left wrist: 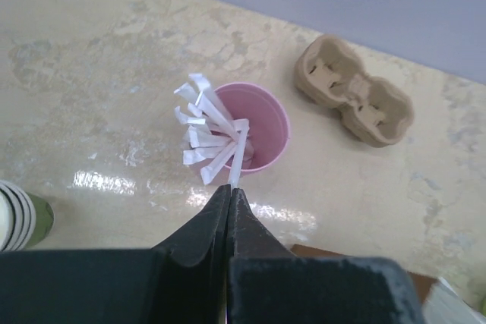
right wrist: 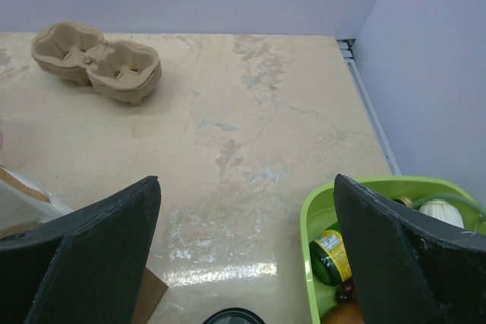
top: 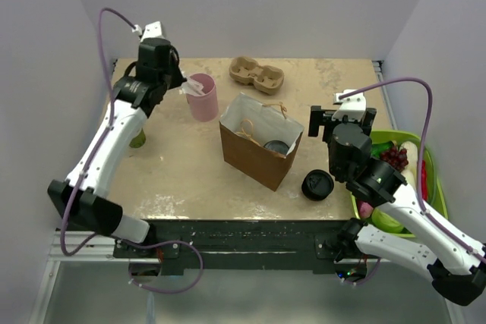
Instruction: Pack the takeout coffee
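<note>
The takeout coffee [top: 317, 185], seen from above as a round black lid, stands on the table just right of the open brown paper bag [top: 258, 153]. Its lid edge shows at the bottom of the right wrist view [right wrist: 233, 316]. My right gripper [top: 342, 121] is open and empty above and behind it [right wrist: 244, 181]. My left gripper [top: 184, 86] is at the far left, shut [left wrist: 230, 189] on a white paper-wrapped stick [left wrist: 238, 158] that rises from the pink cup [left wrist: 269, 123]. The pink cup [top: 203, 98] holds several such sticks.
A dark round lidded object [top: 276, 146] lies inside the bag. A cardboard cup carrier [top: 257, 74] sits at the back. A stack of white cups [top: 137, 139] stands at the left. A green basket [top: 434, 180] of fruit and a bottle sits at the right edge.
</note>
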Available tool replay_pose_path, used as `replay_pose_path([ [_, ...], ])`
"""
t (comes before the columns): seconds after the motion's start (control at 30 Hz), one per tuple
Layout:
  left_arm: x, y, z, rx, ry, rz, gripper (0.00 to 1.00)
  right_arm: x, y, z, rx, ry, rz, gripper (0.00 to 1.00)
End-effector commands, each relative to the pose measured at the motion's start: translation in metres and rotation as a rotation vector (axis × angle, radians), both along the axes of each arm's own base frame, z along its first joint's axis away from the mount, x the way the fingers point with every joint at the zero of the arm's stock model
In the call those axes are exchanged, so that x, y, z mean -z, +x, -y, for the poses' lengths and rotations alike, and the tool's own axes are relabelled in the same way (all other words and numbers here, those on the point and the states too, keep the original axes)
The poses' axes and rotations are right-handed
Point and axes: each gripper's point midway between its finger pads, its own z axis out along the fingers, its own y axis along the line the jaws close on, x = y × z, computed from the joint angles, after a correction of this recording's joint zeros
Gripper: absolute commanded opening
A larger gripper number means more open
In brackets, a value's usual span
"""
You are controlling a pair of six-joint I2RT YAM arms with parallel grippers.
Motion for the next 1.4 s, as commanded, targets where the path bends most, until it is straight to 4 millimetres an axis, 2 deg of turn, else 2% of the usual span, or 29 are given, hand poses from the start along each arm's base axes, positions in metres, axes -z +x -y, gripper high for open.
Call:
replay_pose_path([
  [0.0, -0.127, -0.046, -0.001, 0.126, -0.062, 0.332, 0.0, -0.012, -0.002, 0.003, 0.006, 0.039, 0.047, 0.98],
  [0.03, -0.136, -0.055, 0.0, 0.147, -0.071, 0.359, 0.0, -0.013, -0.002, 0.004, 0.008, 0.043, 0.05, 0.98],
  [0.07, -0.154, -0.074, -0.002, 0.166, -0.095, 0.409, 0.0, -0.013, -0.002, 0.003, 0.004, 0.047, 0.052, 0.98],
  [0.13, -0.163, -0.093, 0.006, 0.236, -0.134, 0.448, 0.0, -0.013, -0.002, 0.004, 0.008, 0.047, 0.058, 0.98],
  [0.17, -0.175, -0.109, 0.006, 0.266, -0.15, 0.488, 0.0, -0.014, -0.002, 0.004, 0.004, 0.045, 0.058, 0.98],
  [0.3, -0.186, -0.142, 0.032, 0.461, -0.198, 0.501, 0.0, -0.014, -0.003, 0.004, 0.004, 0.052, 0.055, 0.98],
  [0.37, -0.187, -0.154, 0.044, 0.537, -0.236, 0.484, 0.0, -0.015, -0.004, 0.006, 0.005, 0.057, 0.06, 0.98],
  [0.4, -0.184, -0.164, 0.057, 0.621, -0.271, 0.466, 0.0, -0.015, -0.004, 0.006, 0.007, 0.057, 0.061, 0.98],
  [0.47, -0.18, -0.175, 0.063, 0.661, -0.313, 0.438, 0.0, -0.016, -0.006, 0.007, 0.006, 0.067, 0.067, 0.98],
  [0.57, -0.162, -0.177, 0.052, 0.589, -0.319, 0.381, 0.0, -0.017, -0.006, 0.007, -0.001, 0.072, 0.074, 0.98],
  [0.6, -0.147, -0.174, 0.051, 0.568, -0.319, 0.345, 0.0, -0.018, -0.006, 0.006, -0.007, 0.073, 0.075, 0.98],
  [0.67, -0.133, -0.173, 0.058, 0.597, -0.339, 0.31, 0.0, -0.017, -0.006, 0.005, -0.011, 0.072, 0.072, 0.98],
  [0.73, -0.111, -0.173, 0.067, 0.647, -0.336, 0.21, 0.0, -0.017, -0.006, 0.005, -0.011, 0.072, 0.071, 0.98],
  [0.8, -0.092, -0.163, 0.069, 0.632, -0.323, 0.14, 0.0, -0.017, -0.007, 0.006, -0.01, 0.076, 0.074, 0.98],
  [0.9, -0.081, -0.162, 0.07, 0.636, -0.31, 0.108, 0.0, -0.016, -0.007, 0.007, -0.005, 0.071, 0.073, 0.98],
  [1.07, -0.103, -0.165, 0.077, 0.675, -0.335, 0.177, 0.0, -0.014, -0.005, 0.005, -0.004, 0.059, 0.065, 0.98],
  [1.1, -0.12, -0.163, 0.071, 0.645, -0.323, 0.22, 0.0, -0.015, -0.005, 0.005, -0.002, 0.06, 0.065, 0.98],
  [1.17, -0.133, -0.161, 0.064, 0.602, -0.304, 0.243, 0.0, -0.013, -0.004, 0.004, -0.006, 0.056, 0.061, 0.98],
  [1.2, -0.151, -0.162, 0.059, 0.582, -0.299, 0.29, 0.0, -0.013, -0.004, 0.003, -0.006, 0.052, 0.059, 0.98],
  [1.3, -0.179, -0.17, 0.055, 0.583, -0.307, 0.363, 0.0, -0.014, -0.004, 0.005, -0.004, 0.055, 0.062, 0.98],
  [1.37, -0.187, -0.171, 0.056, 0.591, -0.309, 0.381, 0.0, -0.015, -0.005, 0.006, -0.006, 0.061, 0.067, 0.98],
])
